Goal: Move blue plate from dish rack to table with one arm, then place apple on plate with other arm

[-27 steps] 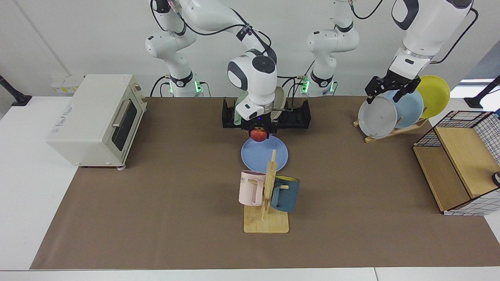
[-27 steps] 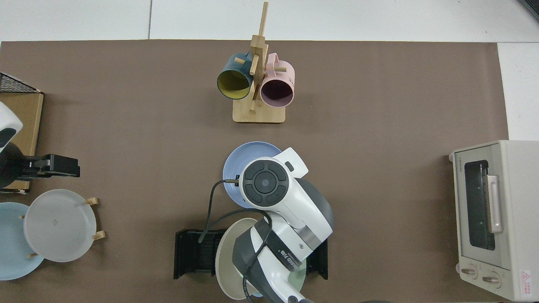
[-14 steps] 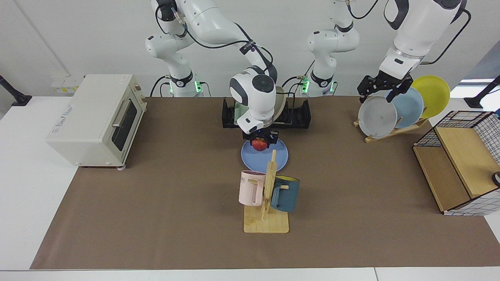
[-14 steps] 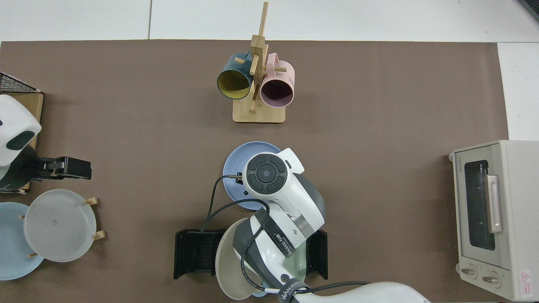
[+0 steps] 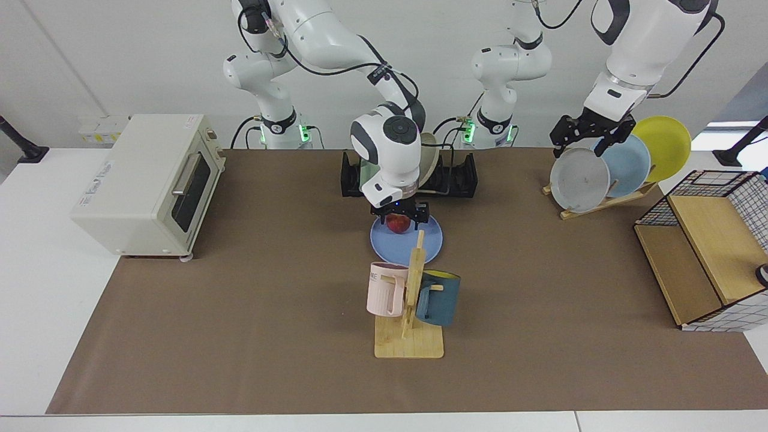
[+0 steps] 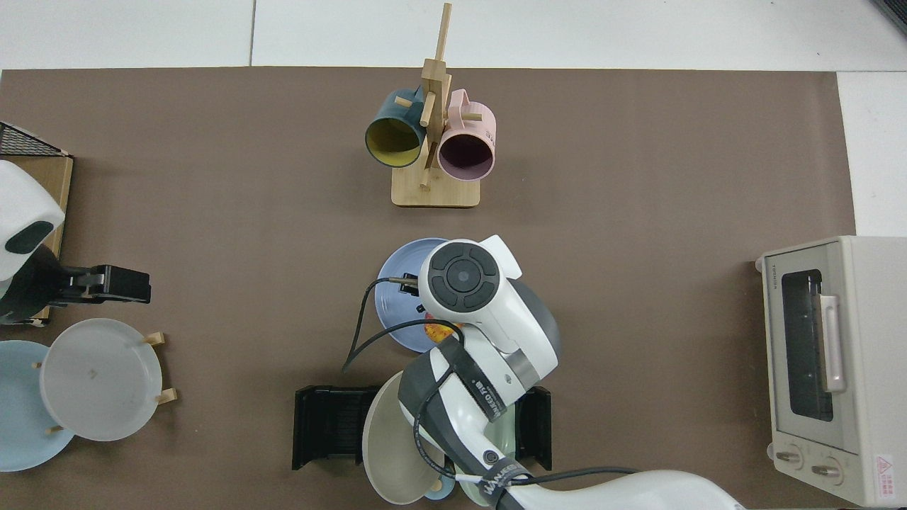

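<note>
Facing view: my right gripper (image 5: 399, 215) has sunk lower, fingers opened to let go of the apple (image 5: 397, 223), which is now touching the blue plate (image 5: 407, 240) at its 12 o'clock. Left gripper (image 5: 589, 133) waits, spread.

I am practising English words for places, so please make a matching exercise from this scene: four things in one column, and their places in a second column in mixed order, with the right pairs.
Things:
1. apple
2. blue plate
3. left pincer
4. pink mug

Places:
A. hangs on the wooden mug tree
B. lies flat on the brown mat, in front of the dish rack
C. just below the right pincer
D. above the grey plate in the wooden stand

Pairs: 1-C, 2-B, 3-D, 4-A.
</note>
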You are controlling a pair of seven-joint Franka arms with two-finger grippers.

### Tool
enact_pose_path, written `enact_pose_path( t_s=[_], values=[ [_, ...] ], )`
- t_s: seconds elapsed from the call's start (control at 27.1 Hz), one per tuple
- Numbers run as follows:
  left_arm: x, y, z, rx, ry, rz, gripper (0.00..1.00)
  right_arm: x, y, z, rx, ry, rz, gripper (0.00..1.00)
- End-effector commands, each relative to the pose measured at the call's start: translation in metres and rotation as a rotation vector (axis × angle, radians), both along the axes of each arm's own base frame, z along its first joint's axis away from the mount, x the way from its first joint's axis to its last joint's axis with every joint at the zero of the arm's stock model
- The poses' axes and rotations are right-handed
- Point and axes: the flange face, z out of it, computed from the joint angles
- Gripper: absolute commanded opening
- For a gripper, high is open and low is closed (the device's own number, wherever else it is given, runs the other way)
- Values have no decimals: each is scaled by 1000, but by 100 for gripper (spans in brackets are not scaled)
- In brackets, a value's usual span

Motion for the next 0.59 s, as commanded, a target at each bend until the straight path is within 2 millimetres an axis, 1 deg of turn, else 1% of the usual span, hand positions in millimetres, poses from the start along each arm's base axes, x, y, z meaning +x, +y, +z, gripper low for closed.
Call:
enact_pose_path(
  t_s=[0.0, 0.04, 0.07, 0.11, 0.18, 0.26, 0.3, 0.33, 0.41, 0.48, 0.52, 0.55],
  values=[
    [-4, 1, 8, -11, -7, -4, 100, 28, -51, 61, 14, 7, 26, 100],
    [-4, 1, 8, -11, -8, -4, 100, 34, -71, 79, 18, 3, 48, 100],
    [-4, 2, 8, -11, -8, -3, 100, 40, -97, 95, 14, 4, 61, 100],
    [-3, 2, 8, -11, -8, -3, 100, 43, -114, 104, 11, 11, 76, 100],
    [-3, 2, 9, -11, -10, -1, 100, 47, -148, 118, 2, 30, 125, 100],
    [-3, 2, 8, -11, -8, -1, 100, 58, -198, 132, 2, 31, 167, 100],
    [-3, 2, 9, -11, -10, -3, 100, 61, -219, 139, 3, 30, 178, 100],
    [-3, 2, 9, -11, -10, -3, 100, 63, -236, 142, 2, 38, 185, 100],
    [-3, 1, 9, -11, -10, -4, 100, 63, -267, 154, 0, 37, 204, 100],
    [-3, 0, 8, -11, -8, -6, 100, 64, -311, 164, 1, 35, 246, 100],
    [-3, 0, 9, -11, -10, -6, 100, 62, -329, 172, 3, 30, 279, 100],
    [-4, 0, 9, -11, -10, -6, 100, 61, -342, 179, 2, 22, 312, 100]
  ],
)
